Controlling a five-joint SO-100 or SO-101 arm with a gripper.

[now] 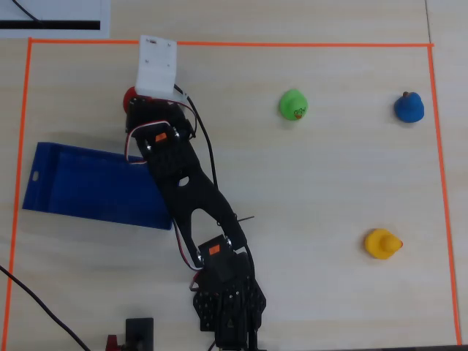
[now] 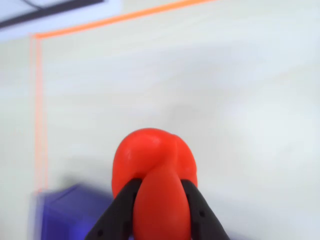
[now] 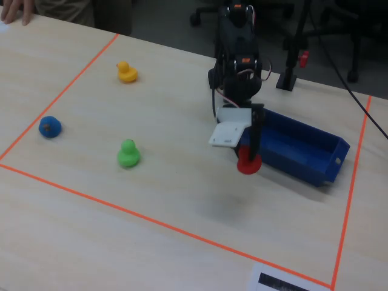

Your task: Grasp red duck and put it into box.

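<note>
Red duck (image 2: 152, 170): I am holding it between my fingers (image 2: 195, 207), which are closed on its head with only a narrow span between them. It is hanging above the bench (image 3: 151, 194), just beside the near wall of the box (image 3: 303, 167) in the fixed view, not yet over it.

Box: lying flat on the bench, apparently empty, though my arm is covering one corner of it in the overhead view.

Risks:
- I am gripping a smooth, rounded head; it could squirt out downward or roll between the pads if I swing quickly.
- Opening here would probably be dropping the duck on the bench outside the wall, since it seems short of the box.
- Travelling too low, I could be knocking the duck against the low wall and pushing the box along.

Hidden or unclear:
- In the overhead view the white wrist plate is covering nearly all of the duck (image 1: 129, 96); only a red sliver is showing.
- The wrist view is blurring the box (image 2: 70, 212) into a blue smear and showing my fingertips near the lower edge.
- The beak is not visible, so I cannot tell which way the duck is facing.

Other items: green duck (image 1: 293, 104), blue duck (image 1: 409, 107), yellow duck (image 1: 382, 243), all well apart from me.
</note>
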